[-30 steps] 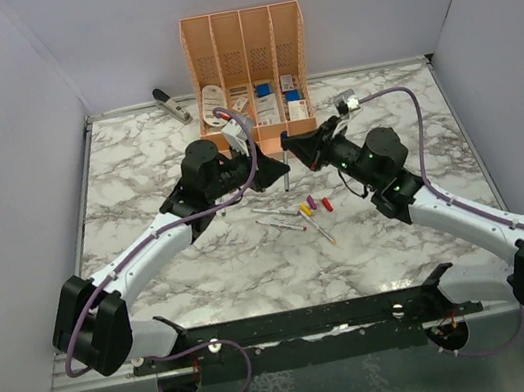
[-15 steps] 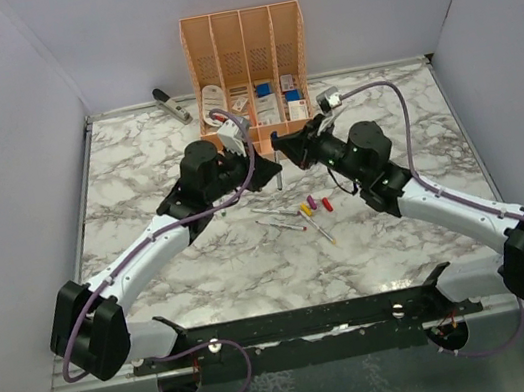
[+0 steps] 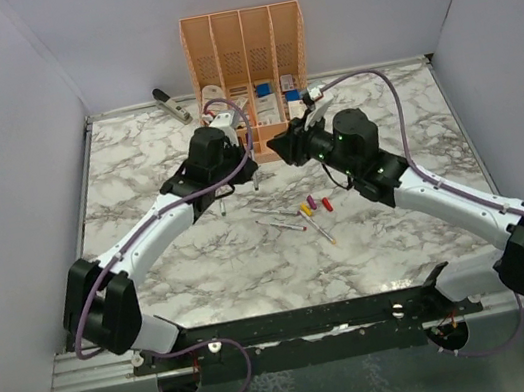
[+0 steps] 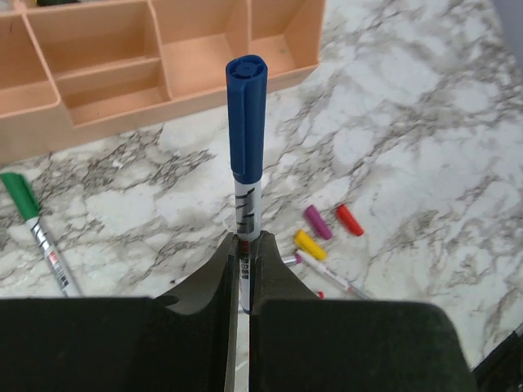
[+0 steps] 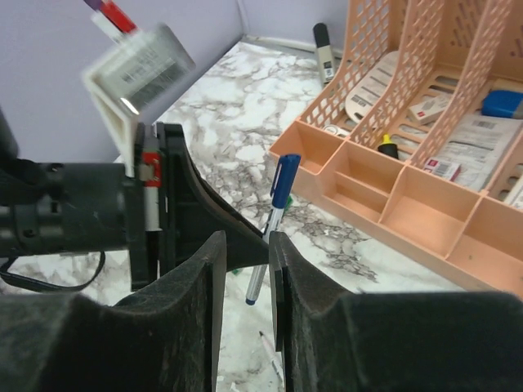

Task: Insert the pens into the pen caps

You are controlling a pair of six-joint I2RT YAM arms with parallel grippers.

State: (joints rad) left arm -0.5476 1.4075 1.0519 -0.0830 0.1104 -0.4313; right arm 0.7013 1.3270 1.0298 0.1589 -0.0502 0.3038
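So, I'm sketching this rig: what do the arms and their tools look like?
The left arm and right arm have white links with chunky black joints and bases. A purple cable loops along each. The left tool and right tool are matte black, each with two tapered fingers.

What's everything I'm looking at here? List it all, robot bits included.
table: one, white-grey marble, under everything
organizer: one, peach, far edge of the table
packets: several, white and blue, inside the organizer
stapler: one, grey-black, far left, beside the organizer
blue-capped pen: one, white with a blue cap, held upright
green-capped pen: one, lying near the organizer
bare pens: three as far as I can tell, white-grey, mid-table
loose caps: three, yellow, purple, red, beside the bare pens
arms: two, white and black, left and right
left pincer: black, shut on the blue-capped pen
right pincer: black, open, close to that pen
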